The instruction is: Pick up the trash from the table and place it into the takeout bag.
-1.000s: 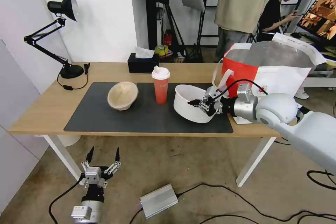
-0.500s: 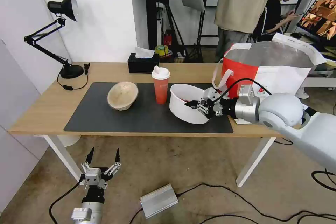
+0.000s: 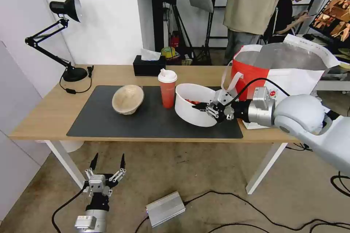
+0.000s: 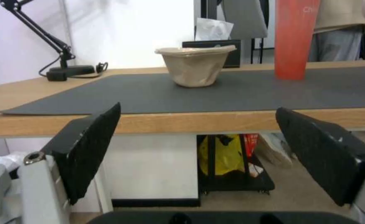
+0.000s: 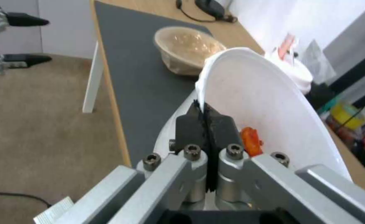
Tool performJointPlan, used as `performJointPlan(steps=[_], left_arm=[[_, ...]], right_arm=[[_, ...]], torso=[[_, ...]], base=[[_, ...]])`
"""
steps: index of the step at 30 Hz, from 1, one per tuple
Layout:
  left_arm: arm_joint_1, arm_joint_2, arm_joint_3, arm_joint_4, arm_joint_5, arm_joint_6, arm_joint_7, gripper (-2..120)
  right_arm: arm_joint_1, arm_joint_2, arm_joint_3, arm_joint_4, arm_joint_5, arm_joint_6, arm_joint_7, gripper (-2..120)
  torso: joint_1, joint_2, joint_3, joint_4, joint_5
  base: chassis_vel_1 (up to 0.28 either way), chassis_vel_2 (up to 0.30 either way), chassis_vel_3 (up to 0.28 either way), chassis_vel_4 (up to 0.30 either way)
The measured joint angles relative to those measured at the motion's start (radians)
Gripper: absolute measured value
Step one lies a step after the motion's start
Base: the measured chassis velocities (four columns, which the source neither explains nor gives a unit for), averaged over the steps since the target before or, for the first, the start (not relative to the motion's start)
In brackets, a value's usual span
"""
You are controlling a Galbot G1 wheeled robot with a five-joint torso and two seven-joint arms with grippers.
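Light-wood worktop [image 3: 51, 113] with a big dark grey mat [image 3: 109, 120] fills the middle of the head view. On the mat we see the beige pulp bowl [image 3: 127, 99] and the tall red drink cup with white lid [image 3: 167, 88], and above the mat the wide white plastic bowl with red food scraps [image 3: 193, 105]. The right claw [image 3: 204, 108] pinches the near rim of the white bowl, which is tilted and is held in the air just beside the cup. The large red-and-white takeout bag with silver foil lining [image 3: 284, 69] stands open at the right end of the worktop. The left claw [image 3: 108, 161] hangs low before the worktop, above the floor, with fingers spread.

From the left wrist we see the two black fingers [image 4: 89, 149] wide apart, and beyond them the worktop edge [image 4: 190, 123], the pulp bowl [image 4: 194, 66] and the red cup [image 4: 295, 39] on the mat [image 4: 240, 93].

From the right wrist, the right claw [image 5: 202, 109] is pressed together on the white bowl's rim [image 5: 265, 105]; an orange-red scrap [image 5: 249, 141] lies inside. The pulp bowl [image 5: 186, 49] stands farther off on the mat [image 5: 137, 62].
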Motion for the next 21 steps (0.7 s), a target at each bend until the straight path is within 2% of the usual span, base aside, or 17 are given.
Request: performJointPlan(steps=[8, 21], left_arm=[[-0.005, 0.0, 0.009, 0.008, 0.008, 0.0, 0.0, 100], [-0.003, -0.001, 0.029, 0.016, 0.012, 0.002, 0.0, 100]], right_arm=[[-0.008, -0.037, 0.065, 0.048, -0.012, 0.019, -0.03, 0], [-0.063, -0.087, 0.241, 0.059, -0.012, 0.061, -0.071, 0]], torso=[[0.0, 0.0, 0.0, 0.0, 0.0], [0.0, 0.0, 0.0, 0.0, 0.0]], base=[[0.0, 0.0, 0.0, 0.0], [0.0, 0.0, 0.0, 0.0]])
